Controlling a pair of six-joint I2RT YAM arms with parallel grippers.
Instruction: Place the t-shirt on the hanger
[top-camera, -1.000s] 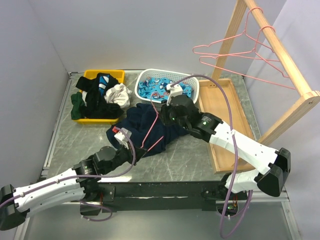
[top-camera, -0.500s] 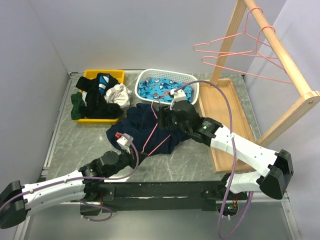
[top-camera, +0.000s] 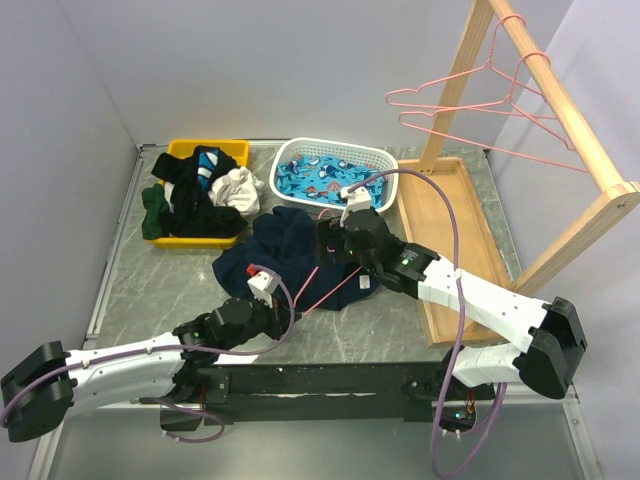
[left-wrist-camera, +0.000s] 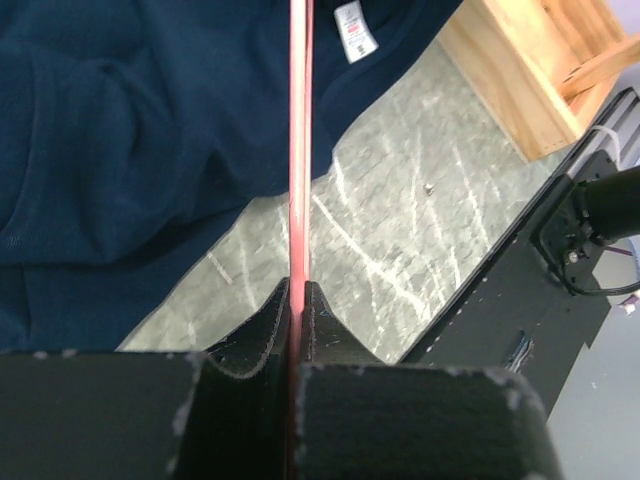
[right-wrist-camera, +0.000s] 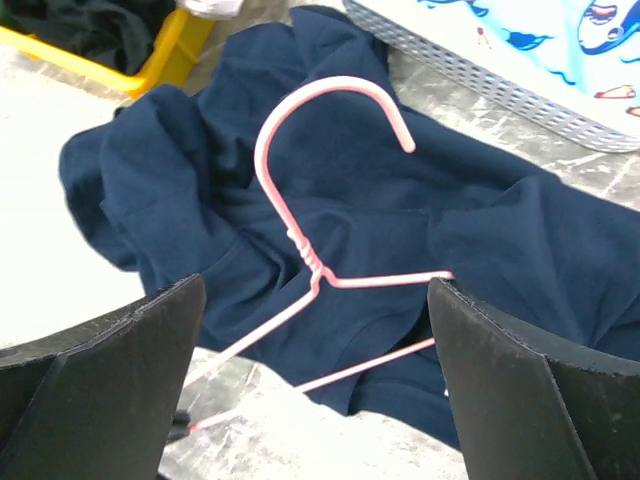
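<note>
Can pass freely over bare table (top-camera: 140, 270) left of the t-shirt (top-camera: 285, 235). Blocked behind by yellow bin (top-camera: 200, 241) and white basket (top-camera: 390, 180), both just beside the cloth. Hemmed in on the right by wooden tray (top-camera: 430, 210) and rack (top-camera: 560, 100). Pink hanger (right-wrist-camera: 322, 272) held above the shirt by the left gripper.

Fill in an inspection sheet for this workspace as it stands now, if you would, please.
Surface: grey marbled table.
Job's things: t-shirt crumpled mid-table; hanger held up over it.
Clutter: yellow bin of clothes; white basket with whale-print fabric.
Grippers: left gripper shut on the hanger's wire; right gripper open above the hanger.
Cables: purple cable looped over each arm.
Surroundings: wooden rack at right, carrying spare hangers.
</note>
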